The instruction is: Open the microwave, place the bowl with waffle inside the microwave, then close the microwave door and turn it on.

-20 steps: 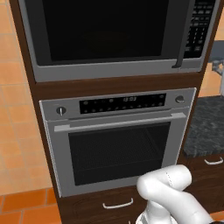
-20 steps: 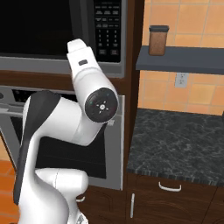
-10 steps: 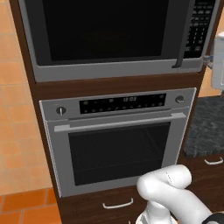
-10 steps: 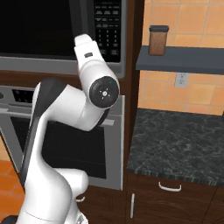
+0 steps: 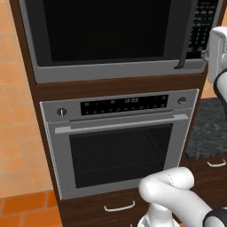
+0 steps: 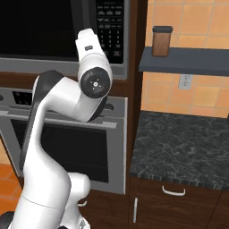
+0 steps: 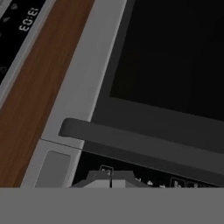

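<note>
- Microwave (image 5: 106, 35) is seen built into dark wood cabinetry, directly above a silver oven (image 5: 122, 142) with two round knobs and a horizontal bar handle.
- The microwave door (image 5: 102, 31), a wide black glass panel in a grey steel rim, is shown shut flush with the frame, its slim dark vertical handle (image 5: 186, 35) placed at the door's right edge.
- A black keypad (image 6: 112, 27) of small white buttons is set just right of that handle.
- The white arm is pictured raised in front of the appliances, with its hand held up at the keypad's level, close to the microwave front.
- In the hand view, the gripper (image 7: 110, 178) is shown with its two fingertips pressed together, nothing pinched between them, just beside the keypad's bottom edge.
- The same view is rolled sideways: the door handle crosses it as a dark bar, the black glass lies beyond, and a strip of brown wood separates the microwave frame from the oven's clock display (image 7: 27, 18).
- To the right of the cabinet, a dark speckled stone counter (image 6: 179, 147) is seen over drawers with pale handles.
- A brown canister (image 6: 161, 41) with a dark lid is seen standing on a grey shelf (image 6: 183, 60) against orange wall tiles.
</note>
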